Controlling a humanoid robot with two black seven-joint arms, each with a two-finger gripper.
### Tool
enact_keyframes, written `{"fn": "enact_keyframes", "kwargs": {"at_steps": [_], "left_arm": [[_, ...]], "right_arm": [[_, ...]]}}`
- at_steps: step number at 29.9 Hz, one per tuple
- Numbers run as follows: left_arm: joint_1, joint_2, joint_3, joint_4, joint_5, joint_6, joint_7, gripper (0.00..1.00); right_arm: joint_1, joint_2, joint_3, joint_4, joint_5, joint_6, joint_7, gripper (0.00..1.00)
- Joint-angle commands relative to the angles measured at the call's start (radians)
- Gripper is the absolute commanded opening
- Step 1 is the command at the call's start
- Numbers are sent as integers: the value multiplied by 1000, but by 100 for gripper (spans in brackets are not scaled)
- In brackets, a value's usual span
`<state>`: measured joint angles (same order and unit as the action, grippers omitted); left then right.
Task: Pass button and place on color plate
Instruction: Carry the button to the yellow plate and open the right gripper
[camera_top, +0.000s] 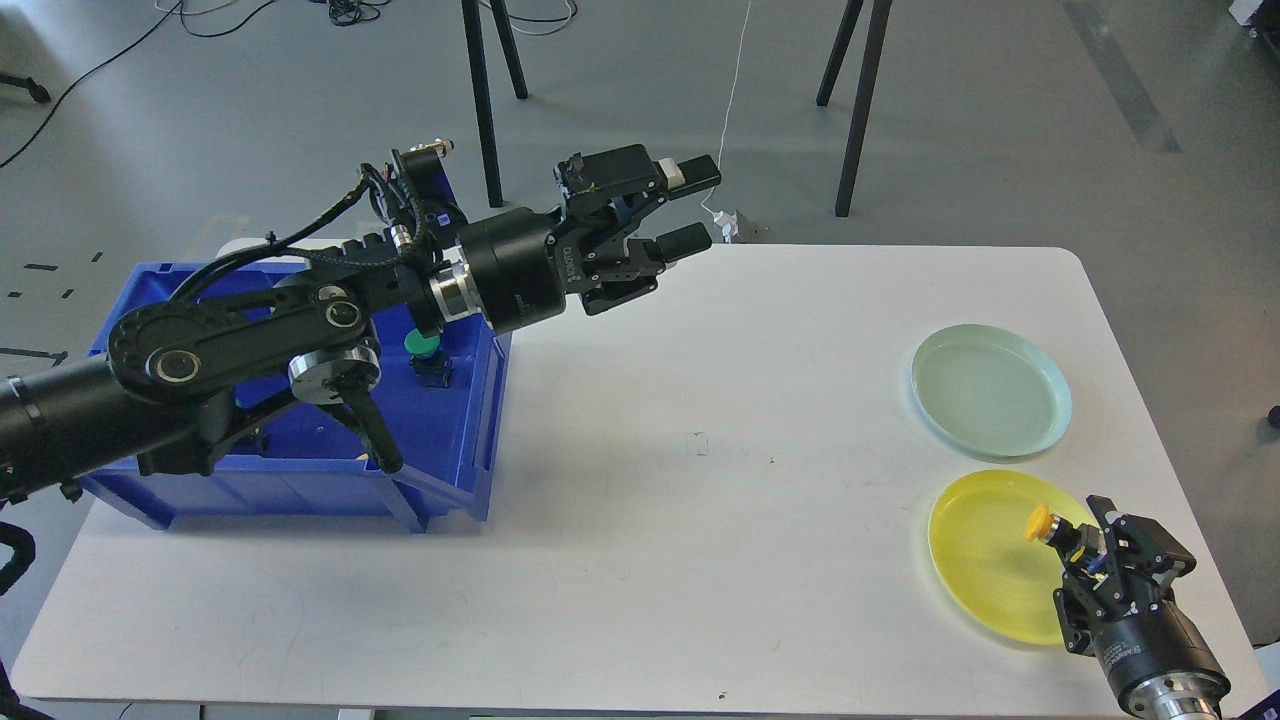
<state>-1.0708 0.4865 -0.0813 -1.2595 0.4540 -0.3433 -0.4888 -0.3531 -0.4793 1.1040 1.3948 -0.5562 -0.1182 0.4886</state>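
Note:
My right gripper (1075, 545) is shut on a yellow button (1040, 522) and holds it over the right part of the yellow plate (985, 560) at the table's front right. A pale green plate (990, 390) lies just behind the yellow one. My left gripper (690, 208) is open and empty, raised above the table's back edge, right of the blue bin (440, 470). A green button (424, 345) sits inside the bin.
The blue bin stands on the left part of the white table (650, 500), under my left arm. Black stand legs (855, 100) and cables are on the floor beyond the table.

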Motion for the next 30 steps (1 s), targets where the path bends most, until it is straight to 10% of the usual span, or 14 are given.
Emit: {"fn": "enact_keyframes", "kwargs": {"at_steps": [1,5,30], "left_arm": [[0,0,0,0,0,-2,0,75],[0,0,0,0,0,-2,0,75],[2,1,-3,-3,-1,3,0,75]], "right_arm": [[0,11,-3,1,1,5,0,76],[2,25,-1,3,1,11,0,97],[6,42,0,-11,363,301,0,98]]}}
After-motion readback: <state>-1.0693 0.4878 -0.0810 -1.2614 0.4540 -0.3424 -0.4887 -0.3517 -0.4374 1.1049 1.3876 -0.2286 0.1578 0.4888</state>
